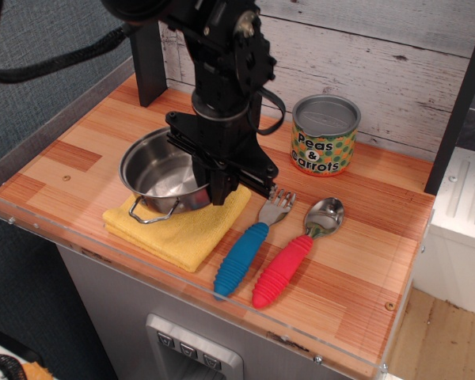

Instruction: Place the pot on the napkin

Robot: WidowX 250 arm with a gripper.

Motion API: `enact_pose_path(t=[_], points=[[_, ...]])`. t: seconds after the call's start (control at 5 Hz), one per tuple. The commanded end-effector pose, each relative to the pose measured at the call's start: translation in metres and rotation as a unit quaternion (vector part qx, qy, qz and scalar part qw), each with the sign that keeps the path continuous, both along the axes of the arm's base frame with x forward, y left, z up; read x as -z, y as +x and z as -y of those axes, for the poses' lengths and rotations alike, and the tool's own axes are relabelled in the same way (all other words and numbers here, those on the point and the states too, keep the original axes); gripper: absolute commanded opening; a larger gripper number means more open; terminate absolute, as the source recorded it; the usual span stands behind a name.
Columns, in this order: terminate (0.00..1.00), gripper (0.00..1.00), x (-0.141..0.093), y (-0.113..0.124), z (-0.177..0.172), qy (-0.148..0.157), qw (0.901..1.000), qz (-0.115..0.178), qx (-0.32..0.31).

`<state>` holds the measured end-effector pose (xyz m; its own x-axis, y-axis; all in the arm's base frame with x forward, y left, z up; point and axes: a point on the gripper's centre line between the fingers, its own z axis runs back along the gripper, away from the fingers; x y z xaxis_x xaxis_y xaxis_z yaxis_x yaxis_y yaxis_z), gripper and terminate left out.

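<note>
Centrally in the frame, the black robot gripper (219, 188) is clamped on the right rim of the small, round, shiny stainless-steel pot (160, 172). This pot sits over the folded yellow cloth napkin (178, 228), covering its upper part; actual contact cannot be confirmed. Right of the napkin lie a blue-handled fork (251, 249) and a red-handled spoon (294, 253). A printed tin can (324, 135) stands at upper right.

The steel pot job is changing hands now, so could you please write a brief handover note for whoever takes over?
Gripper: shut on the right rim of the small, shiny stainless-steel pot.
Pot: over the folded yellow cloth napkin; whether it rests on it is unclear.
Done: pot carried to the napkin.
Left: confirm it is seated, open the jaws, withdraw clear of the blue-handled fork.
</note>
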<state>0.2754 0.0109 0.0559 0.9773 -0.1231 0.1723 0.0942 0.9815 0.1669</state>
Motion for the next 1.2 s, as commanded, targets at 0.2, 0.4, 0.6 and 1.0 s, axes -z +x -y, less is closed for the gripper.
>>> enact_pose_path(t=[0.2,0.4,0.6,1.0], points=[[0.0,0.0,0.021,0.003,0.003,0.007,0.9996,-0.003,0.028],[0.0,0.0,0.029,0.003,0.004,0.008,0.9992,-0.016,0.035],[0.0,0.0,0.031,0.002,0.005,0.003,0.999,-0.023,0.038],[0.0,1.0,0.017,0.0,0.009,-0.049,0.9982,0.008,0.034]])
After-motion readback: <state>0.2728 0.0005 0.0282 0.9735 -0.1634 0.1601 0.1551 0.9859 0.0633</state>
